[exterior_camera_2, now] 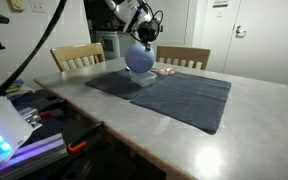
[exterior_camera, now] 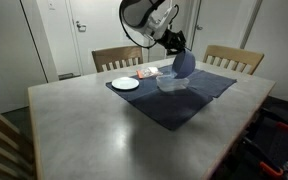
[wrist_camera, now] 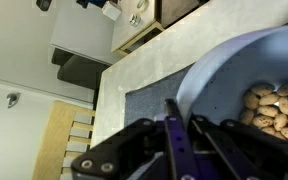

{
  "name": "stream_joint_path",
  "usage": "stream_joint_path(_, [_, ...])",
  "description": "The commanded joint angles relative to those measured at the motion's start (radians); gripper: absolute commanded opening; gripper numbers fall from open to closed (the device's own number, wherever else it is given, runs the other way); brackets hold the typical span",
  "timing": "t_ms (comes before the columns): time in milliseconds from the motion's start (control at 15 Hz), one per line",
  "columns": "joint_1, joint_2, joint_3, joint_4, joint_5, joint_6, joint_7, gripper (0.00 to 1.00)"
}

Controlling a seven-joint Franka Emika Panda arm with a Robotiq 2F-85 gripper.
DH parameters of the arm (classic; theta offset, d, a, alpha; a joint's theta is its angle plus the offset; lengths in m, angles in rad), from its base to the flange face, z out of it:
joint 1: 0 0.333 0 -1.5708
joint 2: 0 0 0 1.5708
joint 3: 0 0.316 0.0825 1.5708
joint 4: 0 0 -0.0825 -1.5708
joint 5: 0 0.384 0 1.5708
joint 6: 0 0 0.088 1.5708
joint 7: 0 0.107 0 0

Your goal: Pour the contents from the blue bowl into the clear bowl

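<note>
My gripper (exterior_camera: 176, 50) is shut on the rim of the blue bowl (exterior_camera: 183, 63) and holds it tilted in the air above the clear bowl (exterior_camera: 171, 84), which sits on the dark blue cloth. In an exterior view the blue bowl (exterior_camera_2: 139, 58) hangs tipped over the clear bowl (exterior_camera_2: 144, 78). In the wrist view my gripper (wrist_camera: 181, 130) pinches the blue bowl's rim (wrist_camera: 219, 80), and pale nuts (wrist_camera: 272, 108) lie piled against the bowl's lower side.
A dark blue cloth (exterior_camera: 199, 95) covers the far part of the grey table (exterior_camera: 94, 125). A white plate (exterior_camera: 125, 83) and a small object (exterior_camera: 146, 73) lie on the cloth. Wooden chairs (exterior_camera: 116, 58) stand behind the table.
</note>
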Motion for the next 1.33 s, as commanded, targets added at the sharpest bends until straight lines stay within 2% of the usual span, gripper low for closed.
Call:
stream_joint_path(0, [0.013,0.046,-0.017,0.074,-0.018,-0.073,-0.055,0.01])
stream_joint_path(533, [0.037,0.132,-0.022,0.164,-0.065,-0.173,-0.07,0.01])
stream_joint_path(1267, [0.059,0.234,-0.026,0.286,-0.146,-0.239,-0.137,0.01])
